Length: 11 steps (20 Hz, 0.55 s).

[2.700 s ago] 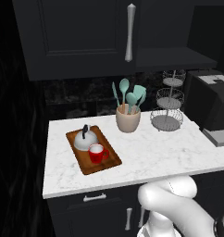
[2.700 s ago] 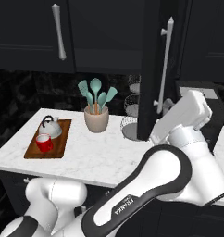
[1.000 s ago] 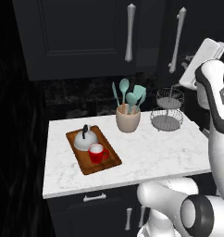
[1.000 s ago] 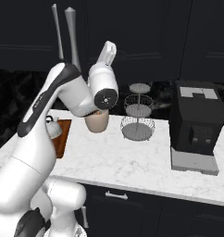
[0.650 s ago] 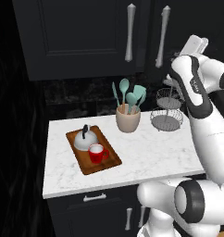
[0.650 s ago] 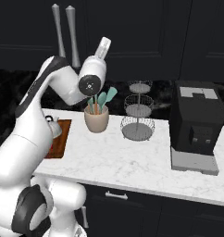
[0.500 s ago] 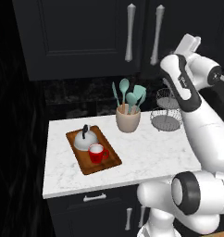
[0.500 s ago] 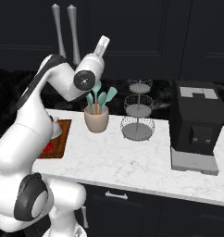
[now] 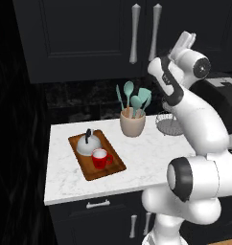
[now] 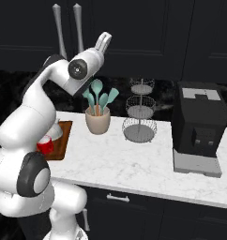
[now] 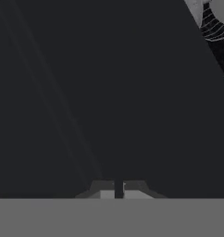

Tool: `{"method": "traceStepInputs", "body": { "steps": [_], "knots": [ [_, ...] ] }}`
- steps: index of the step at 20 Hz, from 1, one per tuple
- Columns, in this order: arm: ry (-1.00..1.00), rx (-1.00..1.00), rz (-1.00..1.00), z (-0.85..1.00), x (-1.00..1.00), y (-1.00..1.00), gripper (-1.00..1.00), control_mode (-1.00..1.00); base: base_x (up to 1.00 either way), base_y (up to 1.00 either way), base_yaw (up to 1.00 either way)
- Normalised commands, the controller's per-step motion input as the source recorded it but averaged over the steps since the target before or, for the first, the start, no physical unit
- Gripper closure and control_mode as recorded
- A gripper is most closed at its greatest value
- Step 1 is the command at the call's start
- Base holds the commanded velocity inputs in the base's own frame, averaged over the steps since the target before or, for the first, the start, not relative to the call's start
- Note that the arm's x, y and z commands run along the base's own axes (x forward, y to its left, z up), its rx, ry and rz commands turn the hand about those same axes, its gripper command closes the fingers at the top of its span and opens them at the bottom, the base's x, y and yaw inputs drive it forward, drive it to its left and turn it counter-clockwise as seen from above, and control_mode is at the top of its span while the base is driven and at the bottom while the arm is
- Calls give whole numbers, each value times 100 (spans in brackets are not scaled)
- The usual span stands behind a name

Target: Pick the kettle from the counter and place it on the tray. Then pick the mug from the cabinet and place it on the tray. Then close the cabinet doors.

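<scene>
Right door just swung shut.
Both tall black panelled cabinet doors point(image 9: 89, 38) now closed; tool point(image 10: 105, 40), fingers nearly together, empty; task looks complete.

kettle point(image 10: 56, 130) half behind arm

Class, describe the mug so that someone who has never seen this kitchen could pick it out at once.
Find the white marble counter, then the brown wooden tray at its left end. The mug stands on the tray's front half, small and bright red, unlike the grey domed kettle behind it.
</scene>
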Motion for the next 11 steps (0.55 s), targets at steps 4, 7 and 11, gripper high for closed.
{"method": "traceStepInputs", "body": {
  "steps": [4, 7, 11],
  "knots": [
    [9, 0, -8, 0, 66, 0, 100, -100, 0, 0, 0],
    [5, 0, -9, 0, 53, 0, 100, -100, 0, 0, 0],
    [11, 0, -5, 0, 46, -2, 100, -100, 0, 0, 0]
  ]
}}
